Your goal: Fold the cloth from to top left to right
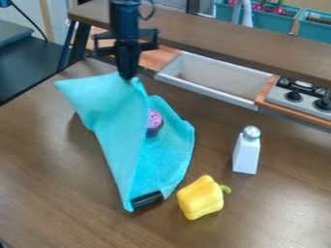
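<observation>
One black gripper point(127, 75), at eleven o'clock in the view, pinching the upper edge of one turquoise cloth point(113, 116), raised part hanging from the tips, remainder spread toward six o'clock on the brown table point(45, 160), one purple-topped toy cupcake point(154, 121) upon it

Bright, diffuse light, soft shadow beside the cloth point(113, 126), pale sheen on the table point(45, 193)
</observation>
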Controlling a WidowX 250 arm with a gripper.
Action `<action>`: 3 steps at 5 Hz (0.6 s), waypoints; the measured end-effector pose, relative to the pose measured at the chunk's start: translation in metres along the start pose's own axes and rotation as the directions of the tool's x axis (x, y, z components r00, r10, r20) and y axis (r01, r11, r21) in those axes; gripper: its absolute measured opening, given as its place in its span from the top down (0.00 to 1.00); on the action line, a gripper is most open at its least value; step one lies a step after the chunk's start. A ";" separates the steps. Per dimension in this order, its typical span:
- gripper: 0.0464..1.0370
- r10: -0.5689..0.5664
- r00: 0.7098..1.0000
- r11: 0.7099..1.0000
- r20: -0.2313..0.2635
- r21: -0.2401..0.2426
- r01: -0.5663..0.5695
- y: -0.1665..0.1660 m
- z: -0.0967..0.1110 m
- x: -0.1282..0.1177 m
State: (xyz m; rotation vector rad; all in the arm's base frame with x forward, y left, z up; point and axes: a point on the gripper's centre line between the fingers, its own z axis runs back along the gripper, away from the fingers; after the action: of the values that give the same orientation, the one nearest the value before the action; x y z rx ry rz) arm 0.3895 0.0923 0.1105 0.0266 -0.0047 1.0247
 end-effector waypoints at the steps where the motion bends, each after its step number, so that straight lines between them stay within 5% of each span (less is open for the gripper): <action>1: 1.00 0.006 1.000 1.000 -0.005 0.011 -0.006 -0.023 0.006 -0.003; 3: 1.00 0.023 0.999 0.998 0.027 0.059 -0.025 -0.060 -0.008 -0.008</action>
State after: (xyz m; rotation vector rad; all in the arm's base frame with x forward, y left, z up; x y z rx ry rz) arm 0.4366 0.0546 0.1007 0.0941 0.0009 1.0484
